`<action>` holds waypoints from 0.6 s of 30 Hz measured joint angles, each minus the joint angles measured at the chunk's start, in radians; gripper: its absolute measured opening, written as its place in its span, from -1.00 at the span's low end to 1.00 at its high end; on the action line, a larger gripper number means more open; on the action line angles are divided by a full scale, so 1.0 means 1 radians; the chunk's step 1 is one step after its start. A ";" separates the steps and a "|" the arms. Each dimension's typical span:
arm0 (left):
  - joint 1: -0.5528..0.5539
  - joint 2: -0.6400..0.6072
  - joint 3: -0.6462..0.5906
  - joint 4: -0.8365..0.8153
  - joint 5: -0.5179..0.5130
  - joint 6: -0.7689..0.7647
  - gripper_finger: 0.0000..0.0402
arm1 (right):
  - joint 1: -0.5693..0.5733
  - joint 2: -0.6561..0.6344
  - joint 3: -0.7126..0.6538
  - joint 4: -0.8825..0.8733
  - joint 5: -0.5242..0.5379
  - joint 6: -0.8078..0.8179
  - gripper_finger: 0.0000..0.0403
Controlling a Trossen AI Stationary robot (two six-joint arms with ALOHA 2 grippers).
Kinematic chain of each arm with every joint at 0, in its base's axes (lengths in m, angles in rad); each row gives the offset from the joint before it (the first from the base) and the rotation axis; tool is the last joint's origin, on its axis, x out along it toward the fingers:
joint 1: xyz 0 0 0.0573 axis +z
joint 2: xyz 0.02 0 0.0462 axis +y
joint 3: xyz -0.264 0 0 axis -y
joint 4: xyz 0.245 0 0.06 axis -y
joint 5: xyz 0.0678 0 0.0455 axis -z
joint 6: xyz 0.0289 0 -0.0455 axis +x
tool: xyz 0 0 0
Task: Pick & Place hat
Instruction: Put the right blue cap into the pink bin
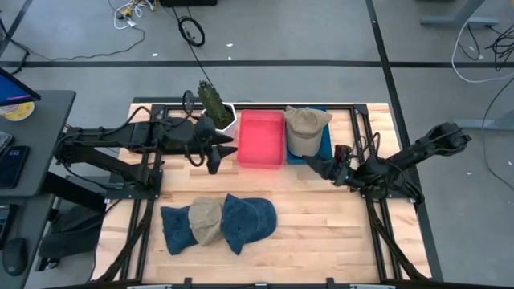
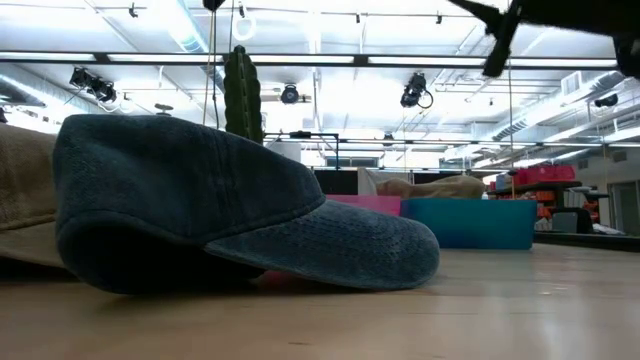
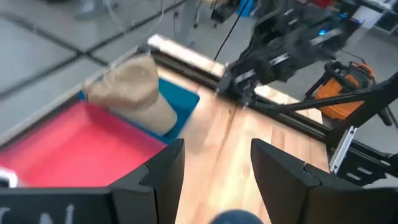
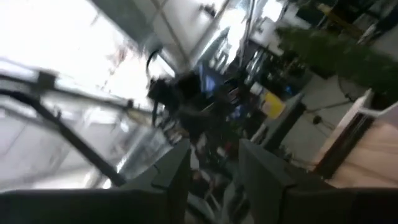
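Three hats lie bunched at the lower centre of the table (image 1: pixel 321 233) in the high view: a dark blue hat (image 1: pixel 250 218) on the right, a tan hat (image 1: pixel 206 221) in the middle, and another blue hat (image 1: pixel 173 229) on the left, each overlapping its neighbour. A fourth, beige hat (image 1: pixel 306 128) sits on the blue tray (image 1: pixel 325 148) at upper centre, beside the red bin (image 1: pixel 261 138).

The left claw (image 1: pixel 215 163) hangs near the red bin, fingers apart and holding nothing, as the left wrist view confirms. The right claw (image 1: pixel 313 165) sits just below the blue tray; its fingers stand apart and empty in the right wrist view.

Handling assessment: the hats appear to be soft fabric, light and prone to collapsing under a pinch. The dark blue hat (image 2: pixel 230 210) shows a stiffer brim in the low view. That brim edge, or a fold of crown, is judged the most reliable hold. Overlap risks dragging the adjacent tan hat along.
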 joint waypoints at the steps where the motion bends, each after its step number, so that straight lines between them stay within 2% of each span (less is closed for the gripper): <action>1: 0.000 0.004 -0.001 -0.008 0.005 -0.028 -0.06 | -0.002 -0.001 0.026 -0.056 -0.024 -0.008 -0.36; 4: 0.000 0.021 0.000 -0.001 0.030 -0.107 -0.06 | -0.009 -0.011 0.134 -0.316 -0.098 -0.023 -0.47; 12: -0.036 0.061 0.000 -0.008 0.082 -0.276 -0.06 | -0.054 -0.020 0.532 -1.293 -0.314 -0.074 -0.75; 18: -0.108 0.079 0.000 -0.094 0.052 -0.385 -0.06 | -0.093 -0.025 0.694 -1.726 -0.375 -0.119 -0.82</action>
